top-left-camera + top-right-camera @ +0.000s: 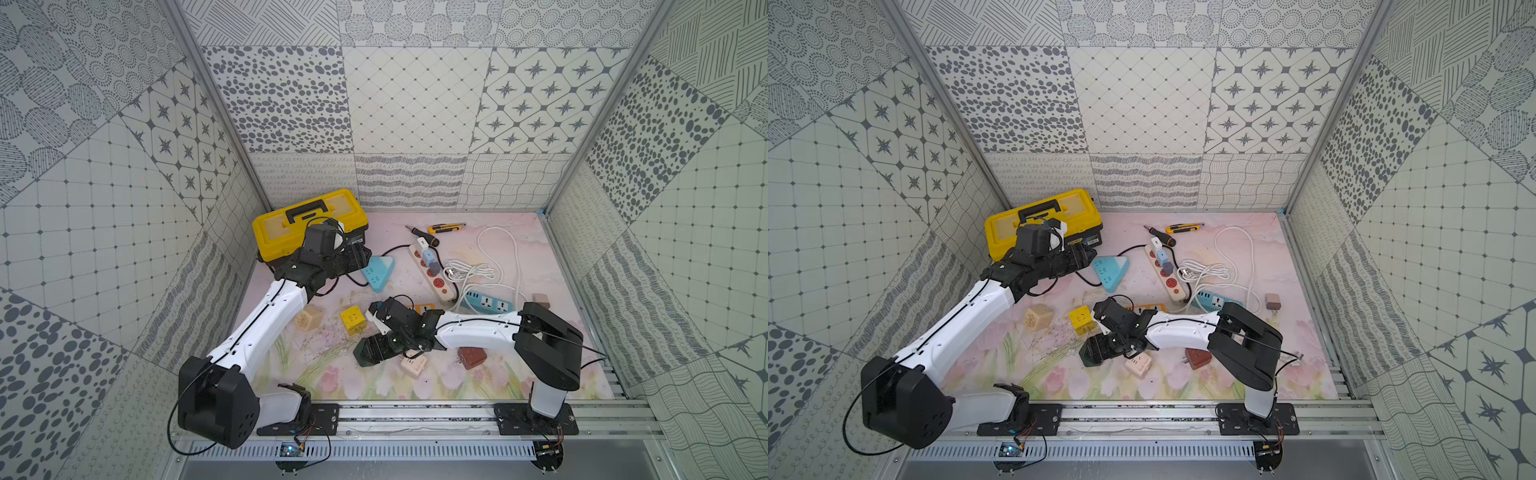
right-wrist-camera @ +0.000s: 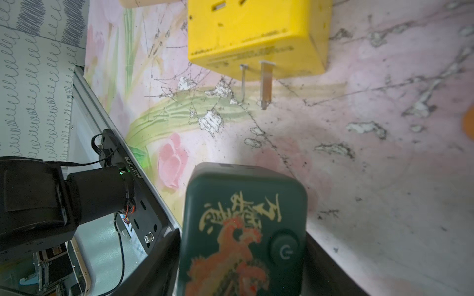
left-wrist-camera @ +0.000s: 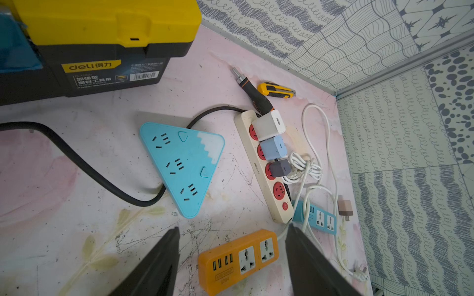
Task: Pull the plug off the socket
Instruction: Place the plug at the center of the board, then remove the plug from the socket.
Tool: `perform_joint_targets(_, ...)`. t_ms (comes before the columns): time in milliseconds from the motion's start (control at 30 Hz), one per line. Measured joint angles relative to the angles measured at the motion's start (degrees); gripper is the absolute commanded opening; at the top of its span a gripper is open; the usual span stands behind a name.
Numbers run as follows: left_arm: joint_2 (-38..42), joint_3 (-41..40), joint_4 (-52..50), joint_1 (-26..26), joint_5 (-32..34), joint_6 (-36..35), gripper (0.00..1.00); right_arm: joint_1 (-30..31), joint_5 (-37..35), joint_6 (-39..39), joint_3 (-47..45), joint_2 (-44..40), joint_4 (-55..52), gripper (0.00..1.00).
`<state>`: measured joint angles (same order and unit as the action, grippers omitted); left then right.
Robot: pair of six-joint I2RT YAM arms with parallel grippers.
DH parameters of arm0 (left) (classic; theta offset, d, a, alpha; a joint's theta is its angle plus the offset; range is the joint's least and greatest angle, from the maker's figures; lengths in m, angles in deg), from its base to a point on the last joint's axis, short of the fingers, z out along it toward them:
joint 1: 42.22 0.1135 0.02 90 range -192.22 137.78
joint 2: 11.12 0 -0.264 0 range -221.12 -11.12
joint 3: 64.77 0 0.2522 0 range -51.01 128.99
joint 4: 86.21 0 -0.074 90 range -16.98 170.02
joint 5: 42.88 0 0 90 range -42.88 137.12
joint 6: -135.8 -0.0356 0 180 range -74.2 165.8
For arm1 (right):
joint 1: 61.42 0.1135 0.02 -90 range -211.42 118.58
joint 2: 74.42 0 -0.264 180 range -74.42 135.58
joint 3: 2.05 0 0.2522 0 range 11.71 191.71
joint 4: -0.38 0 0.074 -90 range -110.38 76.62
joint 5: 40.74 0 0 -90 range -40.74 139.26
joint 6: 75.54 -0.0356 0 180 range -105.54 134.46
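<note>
A cream socket strip (image 3: 279, 216) (image 1: 442, 293) lies at the back of the mat. A white plug (image 3: 269, 125), a light blue plug (image 3: 273, 148) and a grey plug (image 3: 279, 167) sit in its red outlets. My left gripper (image 3: 233, 228) (image 1: 361, 253) hangs open and empty in front of the toolbox, to the left of the strip. My right gripper (image 2: 242, 230) (image 1: 374, 345) is low at the front. Its fingers lie close on both sides of a dark green cube socket (image 2: 243, 205) (image 1: 368, 353). Whether they press on it is unclear.
A yellow toolbox (image 1: 309, 224) stands at the back left. Beside the left gripper lie a blue triangular socket (image 3: 184, 164) and an orange socket block (image 3: 238, 258). A yellow cube adapter (image 2: 256, 33) lies prongs out. A coiled white cable (image 3: 305, 166), a teal strip (image 3: 318, 217) and a screwdriver (image 3: 252, 92) are nearby.
</note>
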<state>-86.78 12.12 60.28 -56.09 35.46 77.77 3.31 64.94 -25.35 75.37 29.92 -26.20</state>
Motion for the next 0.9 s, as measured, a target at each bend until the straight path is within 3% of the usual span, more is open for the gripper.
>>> perform_joint_targets(233,-2.3,-2.3,2.3,0.1,-2.2,0.9,0.63,-1.2,-3.4,3.1,-0.1,-3.3,-4.5,0.81)
perform_joint_targets(433,-6.3,-5.6,8.1,0.1,-7.0,3.3,0.55,-4.8,-10.8,7.3,-1.9,-14.5,-6.7,0.81)
perform_joint_targets(667,-14.9,-7.6,17.9,-3.0,-12.2,7.2,0.42,-16.7,-21.7,16.5,-2.7,-20.3,-7.3,0.8)
perform_joint_targets(900,-25.5,-4.8,28.2,-10.5,-13.4,10.6,0.15,-28.9,-25.4,25.2,0.5,-12.3,-8.2,0.62)
